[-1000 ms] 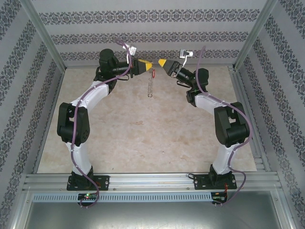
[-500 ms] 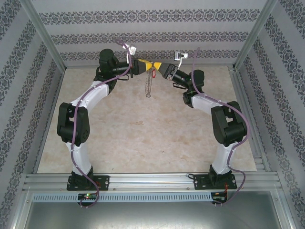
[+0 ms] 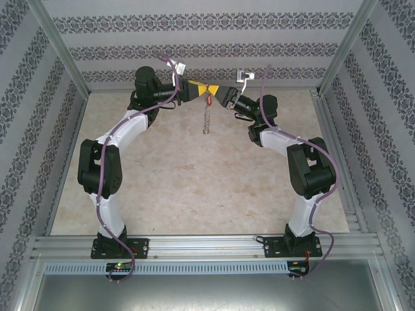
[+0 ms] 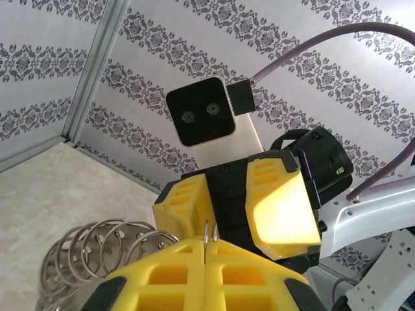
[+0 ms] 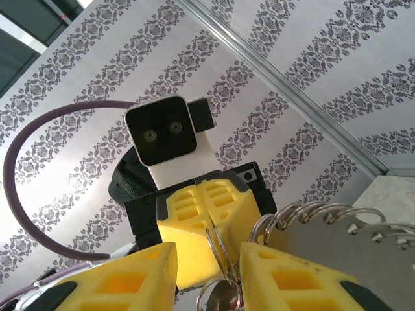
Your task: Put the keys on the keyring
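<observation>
The left gripper [image 4: 206, 251] is pinching the thin, silvery, coiled-wire keyring [image 4: 68, 262] in ribbed yellow jaws; the right gripper [image 5: 209, 259] is gaping around it.

Soft, even light fills the enclosure and leaves only faint, diffuse shadows on the table [image 3: 194, 194]. The top view is bright but coarse, and fine detail is lost. In the left wrist view the broad yellow face of the right hand [image 4: 230, 217] glares pale and the keyring [image 4: 107, 243] glints. In the right wrist view the nearest fingers [image 5: 130, 278] are slightly out of focus.
</observation>
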Robot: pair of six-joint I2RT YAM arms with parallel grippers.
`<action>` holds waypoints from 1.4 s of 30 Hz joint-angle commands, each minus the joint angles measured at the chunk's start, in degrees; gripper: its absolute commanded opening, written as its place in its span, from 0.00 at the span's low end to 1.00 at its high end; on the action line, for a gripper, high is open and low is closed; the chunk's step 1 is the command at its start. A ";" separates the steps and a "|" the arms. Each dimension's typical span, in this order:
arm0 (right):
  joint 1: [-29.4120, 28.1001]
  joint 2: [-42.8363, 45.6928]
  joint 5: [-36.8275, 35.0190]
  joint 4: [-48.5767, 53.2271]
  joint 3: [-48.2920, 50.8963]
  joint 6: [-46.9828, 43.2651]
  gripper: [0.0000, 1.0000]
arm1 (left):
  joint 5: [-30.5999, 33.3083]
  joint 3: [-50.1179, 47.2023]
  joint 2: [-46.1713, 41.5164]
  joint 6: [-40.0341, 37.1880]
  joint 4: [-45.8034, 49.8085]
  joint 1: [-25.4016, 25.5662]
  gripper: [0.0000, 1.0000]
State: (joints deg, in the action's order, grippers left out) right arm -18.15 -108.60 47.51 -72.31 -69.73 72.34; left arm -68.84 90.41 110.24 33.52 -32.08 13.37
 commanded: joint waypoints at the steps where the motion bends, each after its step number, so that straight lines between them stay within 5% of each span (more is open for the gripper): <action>1: -0.72 -0.39 1.36 -3.03 -1.63 0.26 0.32 | -0.09 2.01 -0.21 0.74 -3.64 -0.45 0.00; 12: -0.45 -0.83 1.36 -2.69 -1.86 0.37 0.00 | -0.14 2.48 -0.15 0.94 -3.30 -0.36 0.00; 15: -0.18 -0.70 1.69 -2.42 -2.12 0.31 0.00 | 0.00 3.12 -0.12 0.22 -1.66 -0.36 0.00; 20: 0.66 -0.22 2.54 -0.53 -2.25 -0.77 0.00 | 0.79 5.40 -1.46 -5.22 7.28 -1.22 0.23; 26: 1.96 0.09 4.57 2.27 -2.75 -2.17 0.00 | -1.30 9.43 -2.51 -10.78 17.40 -3.60 0.34; 34: 2.38 0.97 9.16 11.56 -5.16 -9.84 0.00 | -6.80 22.95 0.39 -31.25 50.46 -3.99 0.36; 42: 2.51 1.41 10.85 21.55 -7.60 -18.09 0.00 | -9.53 33.86 6.74 -38.73 66.07 -3.53 0.35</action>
State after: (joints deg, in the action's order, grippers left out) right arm -15.94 -108.75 56.60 -53.19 -74.76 59.51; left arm -76.09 122.21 113.95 0.40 23.90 9.54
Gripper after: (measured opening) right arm 0.063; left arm 0.349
